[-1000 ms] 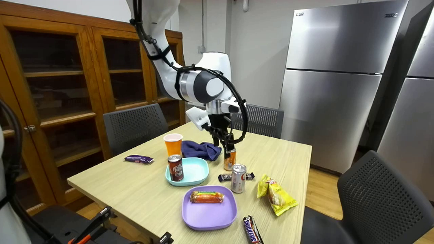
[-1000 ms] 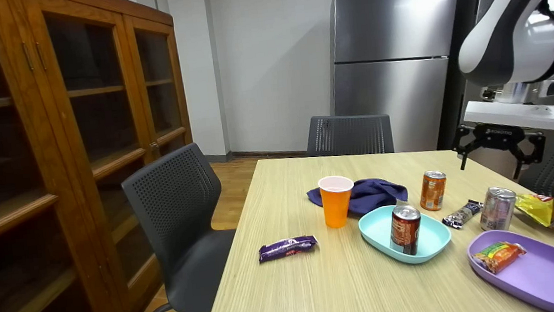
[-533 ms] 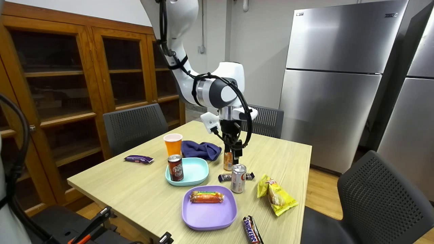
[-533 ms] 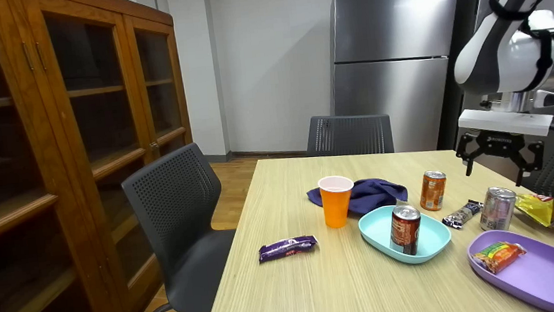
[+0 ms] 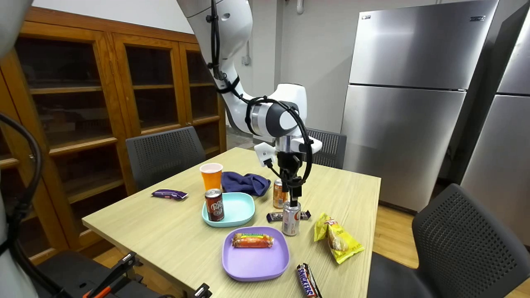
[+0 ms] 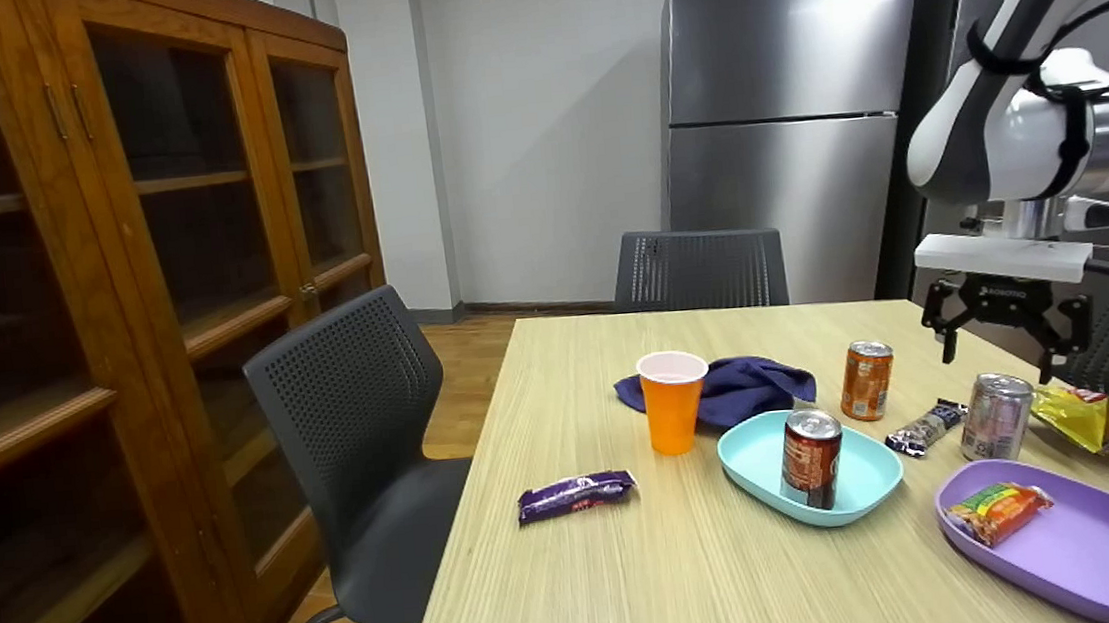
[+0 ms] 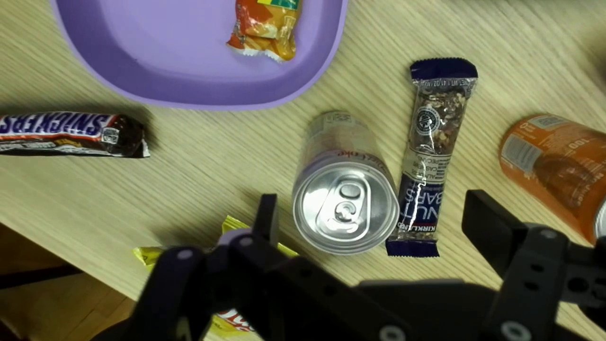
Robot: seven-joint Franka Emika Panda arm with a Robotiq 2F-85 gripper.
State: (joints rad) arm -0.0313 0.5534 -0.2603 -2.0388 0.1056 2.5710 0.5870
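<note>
As end effector (image 6: 998, 365) hovers, silver can (image 7: 344, 189) sits just blw.

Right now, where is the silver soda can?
In the wrist view, the silver soda can stands near the middle, just left of the nut bar and below the purple plate, with the open claw nearby.

A pale table (image 5: 178, 219) holds a teal plate (image 5: 240, 207), purple plate (image 5: 254, 265), cup (image 5: 212, 178) and cloth (image 5: 246, 183) (navy, crumpled). An orange can (image 6: 867, 381) and a silver can (image 6: 997, 418) stand upright. Also lying there are a nut bar (image 7: 430, 156), Snickers (image 5: 307, 281), chip bag (image 5: 337, 238) and purple packet (image 5: 169, 194).
</note>
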